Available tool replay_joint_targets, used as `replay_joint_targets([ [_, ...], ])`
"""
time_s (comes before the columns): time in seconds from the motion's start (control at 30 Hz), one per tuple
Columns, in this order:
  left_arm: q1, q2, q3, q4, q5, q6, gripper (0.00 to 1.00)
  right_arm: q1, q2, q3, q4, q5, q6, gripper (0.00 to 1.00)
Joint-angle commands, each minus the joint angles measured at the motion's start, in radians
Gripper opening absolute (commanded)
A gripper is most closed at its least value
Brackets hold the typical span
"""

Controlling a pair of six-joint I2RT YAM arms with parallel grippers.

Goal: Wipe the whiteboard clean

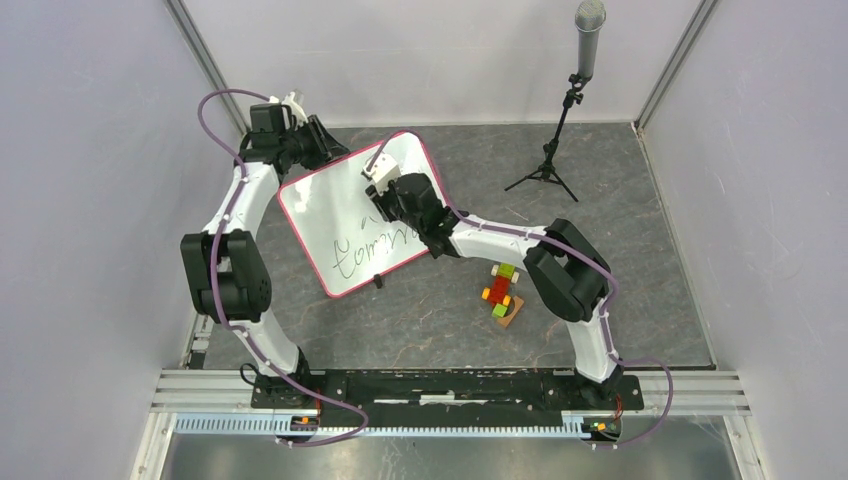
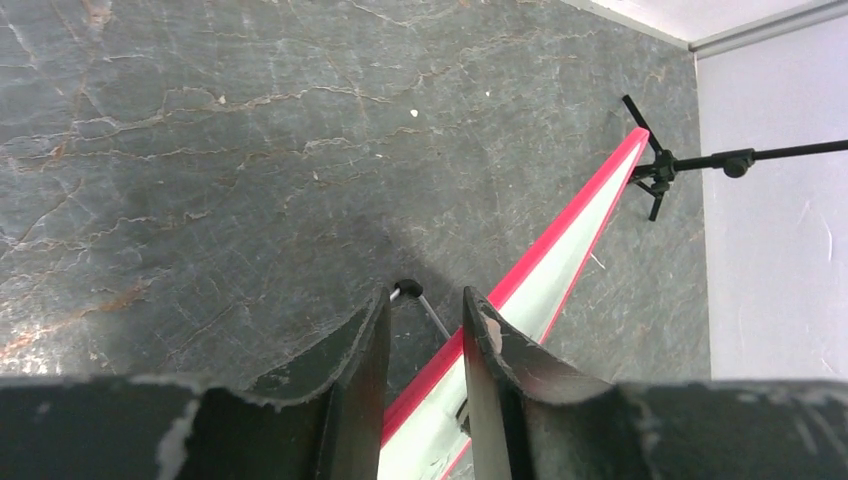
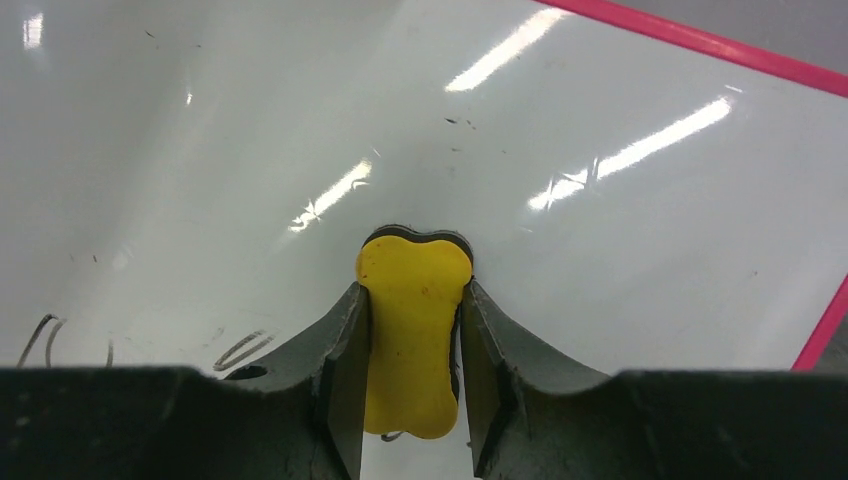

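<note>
While my left claw (image 2: 427, 312) pinches board (image 1: 335, 205) rim at 11 o'clock, board stands tilted on counter (image 1: 450, 330), left of centre. My right claw (image 3: 413, 290) clamps yellow eraser (image 3: 413, 345) against it. Judge board light, stiff, slick; hold by rim only. Writing (image 1: 375, 250) unerased near 6 o'clock edge.

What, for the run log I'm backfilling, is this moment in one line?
phase: erasing | left gripper: fingers clamp whiteboard rim | right gripper: holds yellow eraser on board | marker writing: not yet erased
</note>
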Motion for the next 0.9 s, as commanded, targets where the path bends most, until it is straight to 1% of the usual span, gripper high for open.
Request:
replay_joint_targets([
  [0.0, -0.042, -0.042, -0.036, -0.127, -0.039, 0.026, 0.37, -0.027, -0.046, -0.037, -0.021, 0.084, 0.046, 0.36],
  [0.1, -0.094, -0.053, -0.042, -0.178, -0.111, 0.057, 0.35, -0.035, -0.057, -0.054, -0.028, 0.067, 0.052, 0.46],
  [0.13, -0.104, -0.057, -0.044, -0.185, -0.119, 0.057, 0.35, -0.035, -0.065, -0.066, -0.022, 0.054, 0.049, 0.48],
  [0.23, -0.105, -0.068, -0.07, -0.19, -0.1, 0.027, 0.33, -0.035, -0.094, -0.087, -0.009, 0.03, 0.045, 0.49],
  [0.27, -0.106, -0.076, -0.085, -0.19, -0.094, 0.023, 0.32, -0.035, -0.1, -0.09, -0.007, 0.028, 0.044, 0.49],
  [0.47, -0.105, -0.141, -0.171, -0.191, -0.082, 0.022, 0.27, -0.035, -0.103, -0.09, -0.014, 0.007, 0.028, 0.36],
  [0.6, -0.104, -0.18, -0.22, -0.18, -0.071, 0.044, 0.28, -0.036, -0.109, -0.108, -0.007, 0.011, 0.03, 0.36],
  [0.67, -0.103, -0.199, -0.238, -0.166, -0.05, 0.06, 0.32, -0.039, -0.114, -0.115, -0.003, 0.009, 0.032, 0.36],
  [0.7, -0.101, -0.205, -0.248, -0.146, -0.037, 0.061, 0.36, -0.037, -0.114, -0.12, 0.001, 0.006, 0.034, 0.36],
  [0.83, -0.093, -0.195, -0.239, -0.112, 0.042, 0.074, 0.62, -0.039, -0.112, -0.122, 0.002, 0.005, 0.034, 0.36],
  [0.87, -0.091, -0.19, -0.24, -0.1, 0.051, 0.071, 0.66, -0.039, -0.112, -0.123, 0.003, 0.004, 0.034, 0.36],
])
